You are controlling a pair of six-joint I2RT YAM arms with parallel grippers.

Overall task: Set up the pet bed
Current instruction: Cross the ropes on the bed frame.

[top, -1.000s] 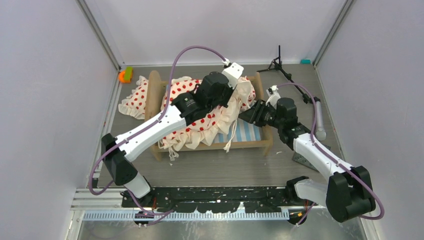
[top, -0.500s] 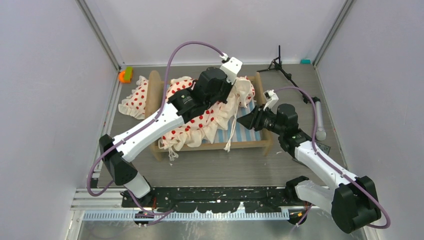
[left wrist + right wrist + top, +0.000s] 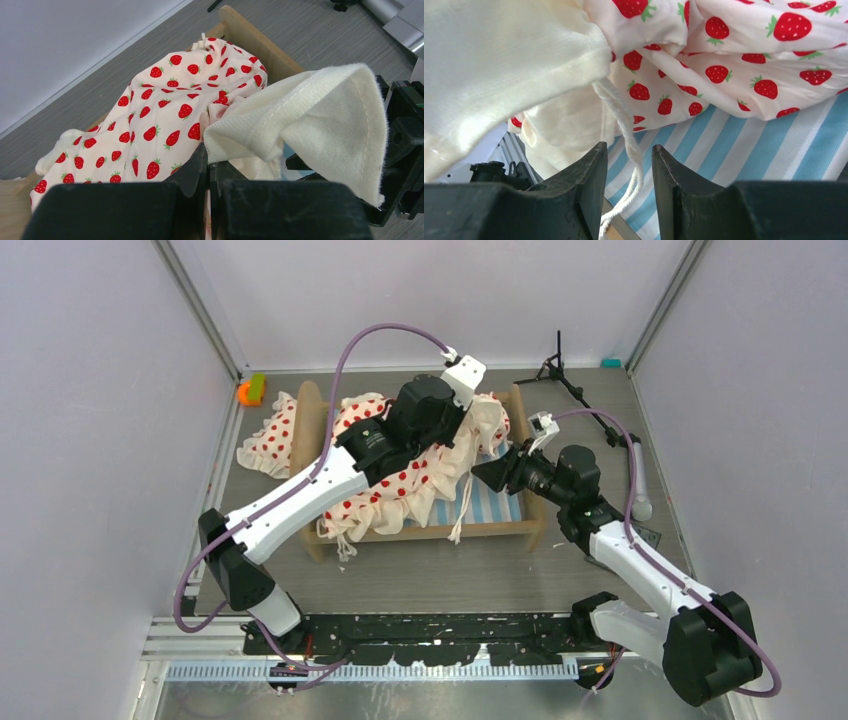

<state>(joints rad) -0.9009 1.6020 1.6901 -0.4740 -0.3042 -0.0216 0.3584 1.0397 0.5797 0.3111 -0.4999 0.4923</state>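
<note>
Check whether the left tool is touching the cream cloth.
Touching. The left wrist view shows the left tool shut on an edge of the cream cloth.

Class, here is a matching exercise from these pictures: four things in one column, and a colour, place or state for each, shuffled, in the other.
1 left gripper
2 right gripper
3 mattress
4 orange toy

A blue-white stripes
B shut on the cream cloth
C far left corner
D open, cord hanging between the jaws

Pairs: 1-B, 2-D, 3-A, 4-C
</note>
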